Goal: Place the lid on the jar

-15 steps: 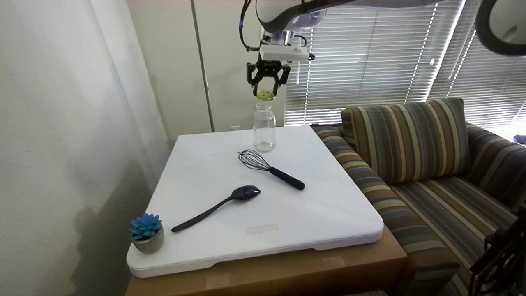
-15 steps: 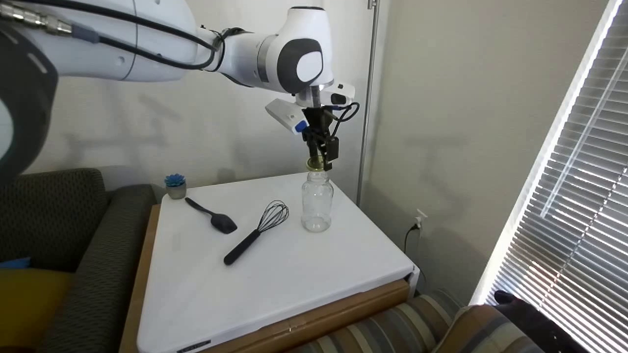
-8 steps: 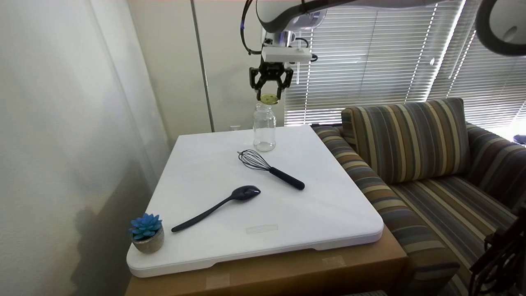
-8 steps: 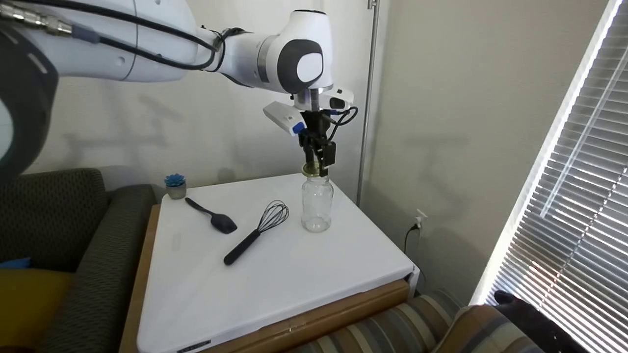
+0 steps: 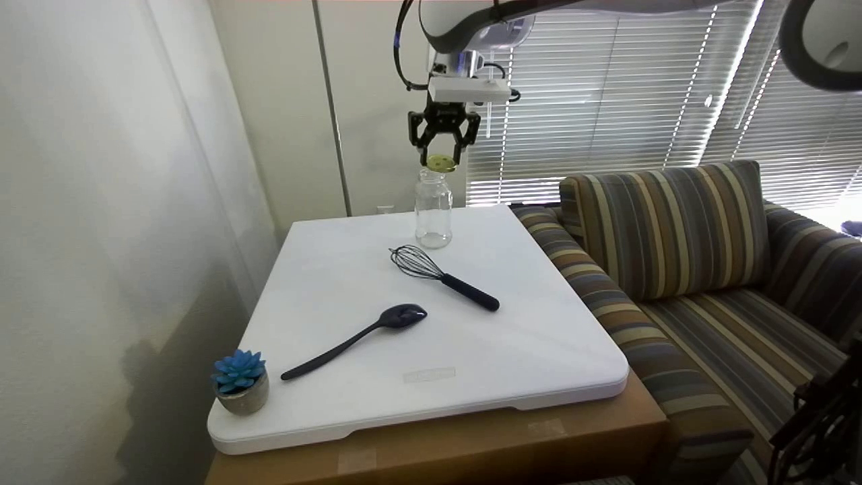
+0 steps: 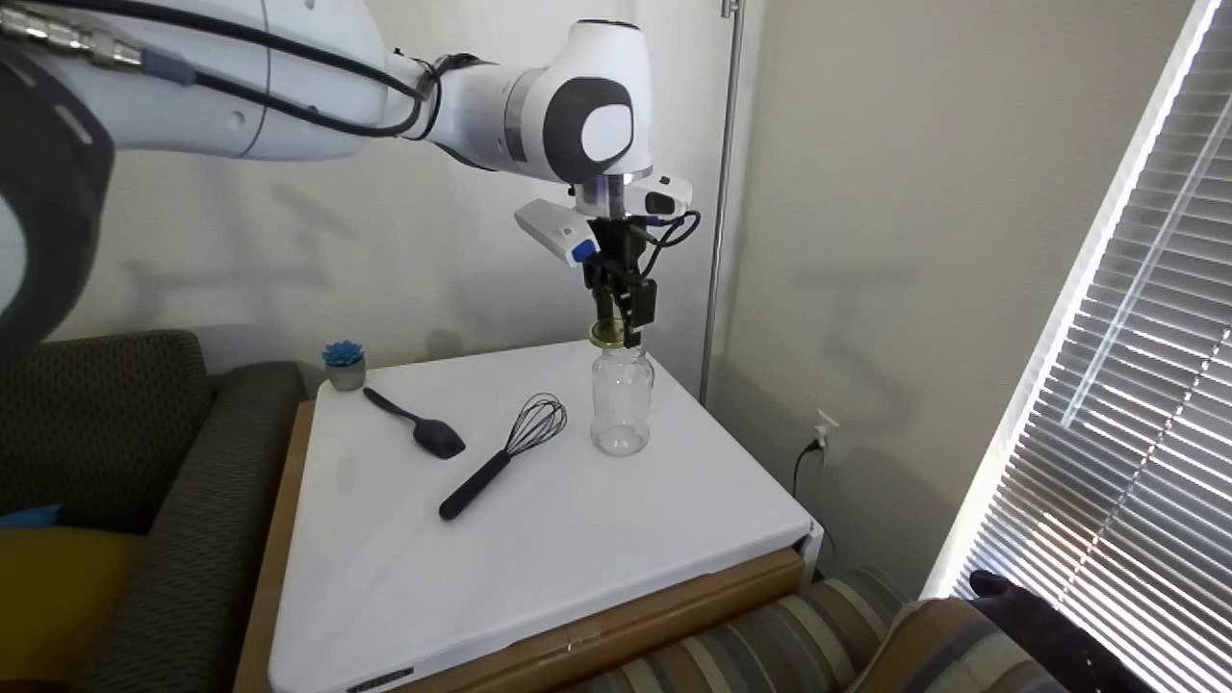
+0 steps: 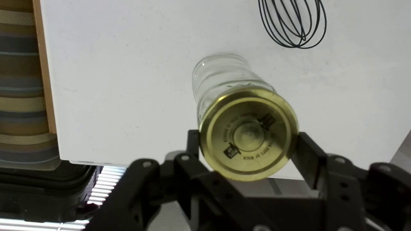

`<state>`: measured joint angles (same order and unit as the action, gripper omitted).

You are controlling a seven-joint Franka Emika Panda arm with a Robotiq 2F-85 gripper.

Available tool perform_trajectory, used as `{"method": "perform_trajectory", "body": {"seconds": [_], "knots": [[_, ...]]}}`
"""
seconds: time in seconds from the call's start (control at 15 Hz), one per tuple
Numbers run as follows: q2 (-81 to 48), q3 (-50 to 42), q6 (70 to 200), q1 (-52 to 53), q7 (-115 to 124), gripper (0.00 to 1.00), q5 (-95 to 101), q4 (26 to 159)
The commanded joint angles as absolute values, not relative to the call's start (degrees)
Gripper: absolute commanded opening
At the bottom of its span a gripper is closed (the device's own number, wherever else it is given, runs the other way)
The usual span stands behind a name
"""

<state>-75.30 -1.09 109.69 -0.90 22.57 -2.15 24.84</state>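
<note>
The claw [image 5: 441, 160] grips the yellow-gold lid [image 7: 249, 136] by its rim, a finger on either side, and holds it right over the clear glass jar [image 6: 622, 399]. The jar stands upright near an edge of the white desk [image 5: 539, 343]. In the wrist view the lid covers the jar's mouth entirely, leaving only part of the glass showing past the rim; whether lid and jar touch cannot be told. In both exterior views the lid looks slightly to one side of the neck, and in an exterior view a claw finger [image 6: 632, 332] crosses in front, hiding part of it. Some of the printing around the lid's centre is too small to read.

The whisk [image 5: 441, 276] lies near the jar, its wire head toward it; the wrist view cuts off everything but the end of the loops. Farther off lie the black spoon [image 5: 377, 325] and, at a corner, the blue potted plant [image 5: 241, 382].

The arm [image 6: 481, 106] runs out of frame, and the striped armchair [image 5: 663, 236] is cropped. A dark object [image 5: 825, 411] at the right edge is hard to make out.
</note>
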Motion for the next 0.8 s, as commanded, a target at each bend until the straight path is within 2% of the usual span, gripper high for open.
{"method": "perform_trajectory", "body": {"seconds": [0.0,0.73], "knots": [[-74.7,-0.8,111.5,-1.0,23.2,0.47,-2.5,26.2],[-75.9,-1.5,115.9,-0.3,24.6,0.47,-1.9,25.8]]}}
